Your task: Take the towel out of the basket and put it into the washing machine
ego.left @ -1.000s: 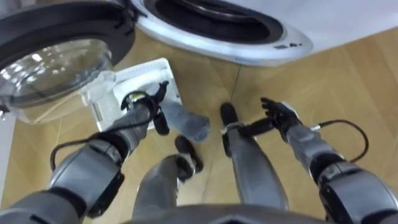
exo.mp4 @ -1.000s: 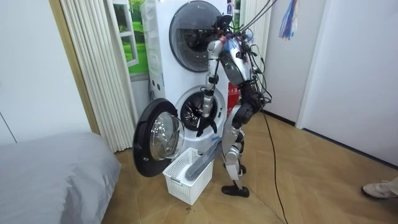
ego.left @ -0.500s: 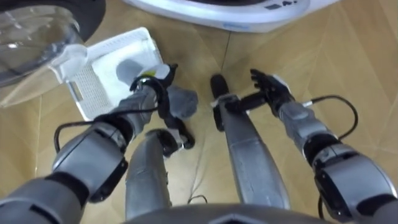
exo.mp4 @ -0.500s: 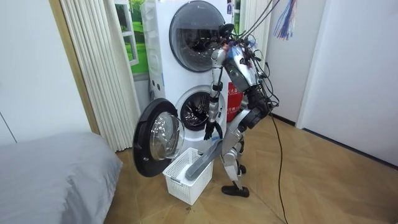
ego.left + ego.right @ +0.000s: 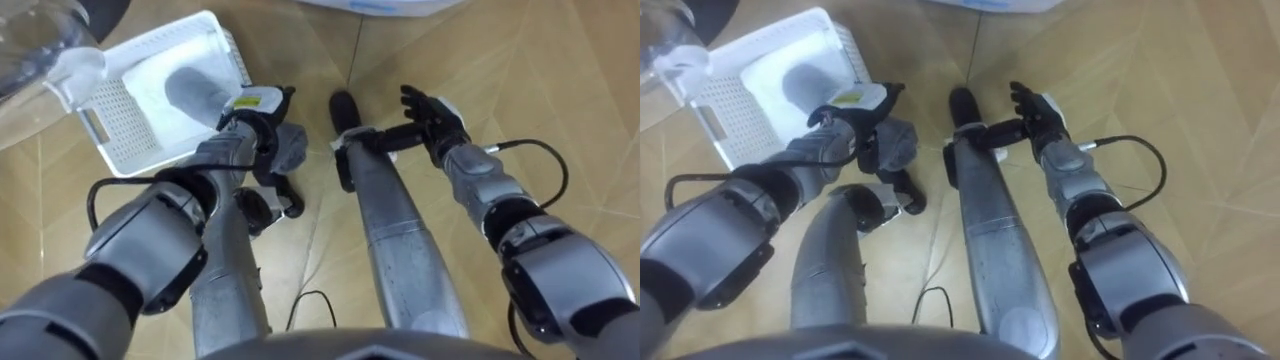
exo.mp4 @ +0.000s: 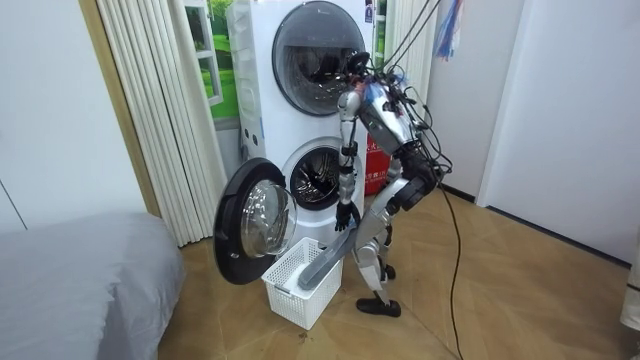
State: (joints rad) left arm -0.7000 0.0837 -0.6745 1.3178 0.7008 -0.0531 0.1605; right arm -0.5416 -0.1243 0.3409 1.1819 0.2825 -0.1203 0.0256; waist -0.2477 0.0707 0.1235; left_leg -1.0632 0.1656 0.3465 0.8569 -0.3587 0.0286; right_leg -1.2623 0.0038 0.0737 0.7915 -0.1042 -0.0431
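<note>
At eleven o'clock in the eye views, my left hand (image 5: pixel 256 130) is open over one end of the grey towel (image 5: pixel 288 150), which bunches against the hand on its three o'clock side. The room view shows a grey length running from under that hand down into the white basket (image 5: pixel 120 150). The basket sits on the floor (image 5: pixel 560 70) at ten o'clock of my feet, and a grey fold lies in its bottom. At one o'clock my right hand (image 5: pixel 432 112) is held out with its fingers straight and spread, and it grips nothing.

I stand bent forward before the washing machine (image 6: pixel 318 180). Its round door (image 6: pixel 250 222) is swung wide toward the room view's left, above the basket. The opening lies at my twelve o'clock.

Step in hand, as I judge it: reaching down for the towel in the basket. Neither end is caught, the tail is not yet clear of the rim, and nothing is in the machine.

The next move calls for lowering my left hand to grip the towel, then raising it until the tail hangs free. The towel then goes toward twelve o'clock, inside the swing of the open door. It should be pushed well into the opening before the fingers let go, so that no end drapes over the lip. My right hand is free to gather the trailing part.
</note>
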